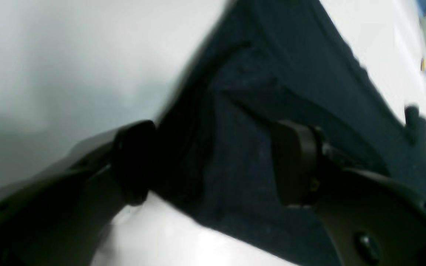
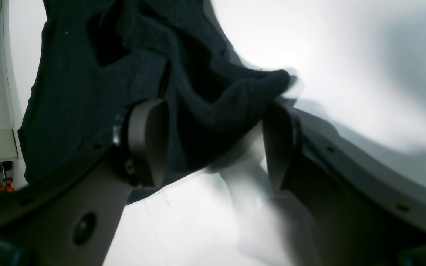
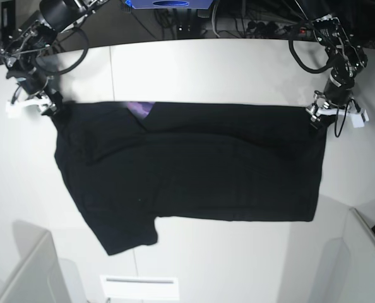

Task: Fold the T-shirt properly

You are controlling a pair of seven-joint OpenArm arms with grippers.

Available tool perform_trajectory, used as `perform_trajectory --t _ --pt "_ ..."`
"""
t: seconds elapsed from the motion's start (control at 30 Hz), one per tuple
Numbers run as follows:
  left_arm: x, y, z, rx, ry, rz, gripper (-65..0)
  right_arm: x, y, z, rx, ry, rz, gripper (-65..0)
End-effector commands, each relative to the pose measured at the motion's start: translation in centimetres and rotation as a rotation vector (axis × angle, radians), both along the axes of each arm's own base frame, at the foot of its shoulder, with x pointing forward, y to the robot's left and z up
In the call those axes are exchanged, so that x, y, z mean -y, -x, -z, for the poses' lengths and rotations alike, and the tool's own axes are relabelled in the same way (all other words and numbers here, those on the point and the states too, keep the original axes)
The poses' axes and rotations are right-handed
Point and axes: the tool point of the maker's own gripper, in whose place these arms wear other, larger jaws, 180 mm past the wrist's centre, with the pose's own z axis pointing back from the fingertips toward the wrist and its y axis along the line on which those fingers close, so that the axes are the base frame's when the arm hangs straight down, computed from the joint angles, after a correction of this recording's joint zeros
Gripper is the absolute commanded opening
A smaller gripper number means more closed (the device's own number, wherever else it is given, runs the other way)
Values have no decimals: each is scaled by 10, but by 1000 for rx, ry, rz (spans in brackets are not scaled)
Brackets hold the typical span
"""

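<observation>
The T-shirt [image 3: 194, 167] was spread on the table [image 3: 238, 69]. The left gripper [image 1: 213, 162] and right gripper [image 2: 213, 144] were parted, cloth lying unclamped between their jaws.

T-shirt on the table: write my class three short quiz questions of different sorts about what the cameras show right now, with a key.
1. True or false: the black T-shirt lies rolled into a tight ball in the middle of the white table.
2. Which patch of colour peeks out along the shirt's far edge? A) green B) purple C) red
3. Fill in: in both wrist views, each gripper's jaws stand ____ with cloth between them.

Key
1. False: it is spread wide, with the right gripper at one far corner and the left gripper at the other.
2. B, the purple patch.
3. Open.
</observation>
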Motion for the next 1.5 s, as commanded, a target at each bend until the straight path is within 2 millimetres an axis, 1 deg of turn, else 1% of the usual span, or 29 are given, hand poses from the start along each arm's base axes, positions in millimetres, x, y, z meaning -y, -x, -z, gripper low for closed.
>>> perform_trajectory --t 0.0,0.03,0.07,0.1,0.27,0.37,0.4,0.43,0.47,0.57,0.6,0.67,0.8,0.93,1.03,1.17,1.2,1.3,1.37,1.4,1.47 --pt "4 5 9 -61 -5 20 -189 -2 9 9 -69 5 -24 -273" --pt "4 5 10 -66 -13 21 -193 -2 9 9 -69 5 -24 -273" --pt "2 5 10 -71 -24 21 -212 -2 9 9 -68 5 -24 -273" --pt "2 5 10 -74 -27 22 -250 -2 9 9 -68 5 -24 -273" --pt "0 6 10 -76 -30 21 -502 -2 8 8 -65 7 -22 -273" --pt "0 5 10 -76 -31 22 -627 -2 8 8 -65 7 -22 -278" --pt "0 5 10 -76 -31 22 -650 -2 8 8 -64 8 -21 -294" --pt "-1 5 9 -76 -32 21 -650 -2 7 8 -62 9 -20 -332" --pt "-1 5 9 -76 -32 21 -650 0 5 6 -53 13 -14 -384" --pt "0 6 10 -80 -32 24 -650 6 -2 3 -16 31 17 -608" --pt "1 8 11 -84 -33 28 -650 6 -1 5 -16 28 22 -650" --pt "1 8 10 -83 -37 31 -650 10 -4 5 -17 27 21 -650" --pt "0 14 5 -83 -58 42 -650 12 0 9 -41 12 12 -650" --pt "0 20 -12 -64 -110 66 -650 18 -1 -2 -26 54 10 -650" --pt "-3 24 -24 -55 -148 87 -650 19 3 -6 -41 66 -5 -650" --pt "2 27 -26 -101 -136 130 -650 21 1 -15 -34 88 -18 -650" --pt "4 25 -30 -97 -140 140 -650 22 -1 -19 -27 99 -21 -650" --pt "8 9 -53 -35 -171 157 -650 26 -11 -34 8 136 -24 -650" --pt "10 1 -67 3 -192 166 -650 27 -14 -41 17 150 -31 -650" --pt "11 -6 -75 28 -203 169 -650 29 -19 -48 31 165 -36 -650" --pt "12 -10 -83 38 -208 178 -650 36 -24 -62 40 198 -46 -650"
